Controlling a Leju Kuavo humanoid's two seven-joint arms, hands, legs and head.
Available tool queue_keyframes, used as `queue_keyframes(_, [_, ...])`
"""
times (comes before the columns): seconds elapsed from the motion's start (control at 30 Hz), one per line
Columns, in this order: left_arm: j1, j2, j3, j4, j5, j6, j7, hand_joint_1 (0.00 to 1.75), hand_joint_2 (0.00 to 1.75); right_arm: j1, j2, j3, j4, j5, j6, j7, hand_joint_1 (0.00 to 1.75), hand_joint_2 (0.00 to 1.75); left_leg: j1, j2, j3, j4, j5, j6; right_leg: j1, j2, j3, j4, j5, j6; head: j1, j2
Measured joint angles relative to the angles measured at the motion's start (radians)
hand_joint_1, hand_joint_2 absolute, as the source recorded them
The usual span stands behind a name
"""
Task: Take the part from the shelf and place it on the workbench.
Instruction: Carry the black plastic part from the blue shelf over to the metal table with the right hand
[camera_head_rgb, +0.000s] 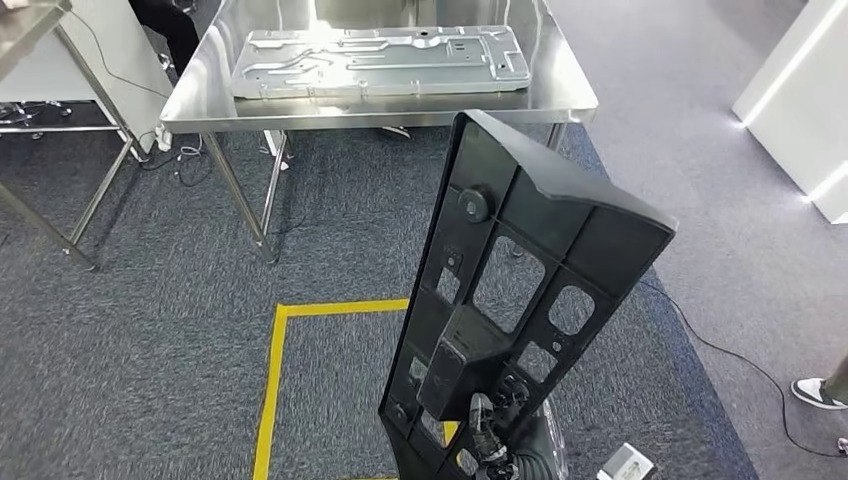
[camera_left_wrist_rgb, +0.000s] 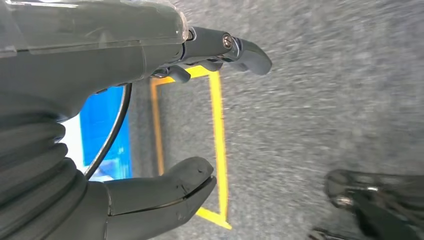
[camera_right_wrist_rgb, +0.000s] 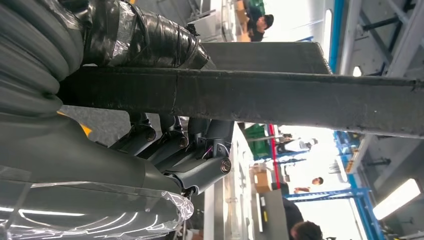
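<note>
Head view: the right hand (camera_head_rgb: 490, 440) grips a black plastic panel (camera_head_rgb: 520, 280), held upright near the steel workbench (camera_head_rgb: 200, 95). On the workbench lies a metal plate (camera_head_rgb: 380, 62). The left hand (camera_left_wrist_rgb: 125, 100) hangs spread above grey carpet (camera_left_wrist_rgb: 310, 100).

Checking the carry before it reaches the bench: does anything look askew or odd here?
The black part leans tilted rather than upright, gripped low down by the right hand, so most of it stands unsupported above. The left hand holds nothing. Otherwise nothing stands out.
</note>
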Motion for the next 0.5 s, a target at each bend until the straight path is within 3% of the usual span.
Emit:
queue_keyframes(0.07, [-0.004,0.000,0.000,0.000,0.000,0.000,0.000,0.00,1.75,-0.002,-0.001,0.001,0.001,0.000,-0.003,0.000,1.75,1.75,-0.002,0.000,0.016,-0.018,-0.015,0.012,0.000,0.003,0.008,0.005,0.003,0.013,0.000,0.000])
queue_keyframes(0.13, [-0.005,-0.001,0.000,0.000,0.000,0.000,0.001,0.00,1.75,-0.003,-0.002,0.001,0.001,0.000,-0.006,0.001,1.75,1.75,0.002,0.001,0.037,-0.036,-0.022,0.024,-0.001,-0.005,-0.007,0.051,0.015,0.024,0.000,0.000])
queue_keyframes(0.2, [-0.004,-0.001,0.000,0.000,0.000,0.000,0.002,0.00,1.75,-0.005,-0.003,0.002,0.001,0.000,-0.010,0.001,1.75,1.75,0.006,0.004,0.063,-0.048,-0.033,0.033,-0.006,-0.016,-0.070,0.149,0.000,0.034,0.000,0.000])
queue_keyframes(0.27, [-0.003,-0.001,0.000,0.000,0.000,0.000,0.005,0.00,1.75,-0.006,-0.003,0.003,0.002,0.001,-0.016,0.001,1.75,1.75,0.008,0.004,0.084,-0.052,-0.049,0.034,-0.013,-0.020,-0.157,0.251,-0.049,0.043,0.000,0.000])
queue_keyframes(0.3, [-0.002,-0.001,0.000,0.000,0.000,0.000,0.006,0.00,1.75,-0.006,-0.003,0.003,0.004,0.001,-0.020,0.002,1.75,1.75,0.009,0.004,0.096,-0.053,-0.059,0.033,-0.017,-0.021,-0.193,0.279,-0.070,0.047,0.000,0.000])
queue_keyframes(0.33, [-0.001,-0.001,0.000,0.000,0.000,0.000,0.008,0.00,1.75,-0.006,-0.003,0.003,0.006,0.000,-0.024,0.003,1.75,1.75,0.010,0.004,0.110,-0.053,-0.070,0.030,-0.021,-0.023,-0.212,0.275,-0.074,0.051,0.000,0.000])
queue_keyframes(0.37, [0.000,-0.001,0.000,0.000,0.000,0.000,0.010,0.00,1.75,-0.007,-0.003,0.003,0.008,0.000,-0.028,0.004,1.75,1.75,0.012,0.004,0.127,-0.053,-0.083,0.027,-0.023,-0.025,-0.216,0.241,-0.054,0.054,0.000,0.000])
queue_keyframes(0.43, [0.002,-0.001,0.001,0.000,0.000,0.000,0.013,0.00,1.75,-0.008,-0.004,0.004,0.015,-0.002,-0.037,0.007,1.75,1.75,0.016,0.005,0.161,-0.052,-0.110,0.018,-0.025,-0.034,-0.203,0.129,0.049,0.053,0.000,0.000])
queue_keyframes(0.5, [0.002,-0.001,0.003,0.000,0.000,0.000,0.016,0.00,1.75,-0.010,-0.005,0.006,0.024,-0.004,-0.050,0.011,1.75,1.75,0.017,0.007,0.182,-0.060,-0.130,0.004,-0.019,-0.045,-0.192,0.057,0.125,0.042,0.002,0.000])
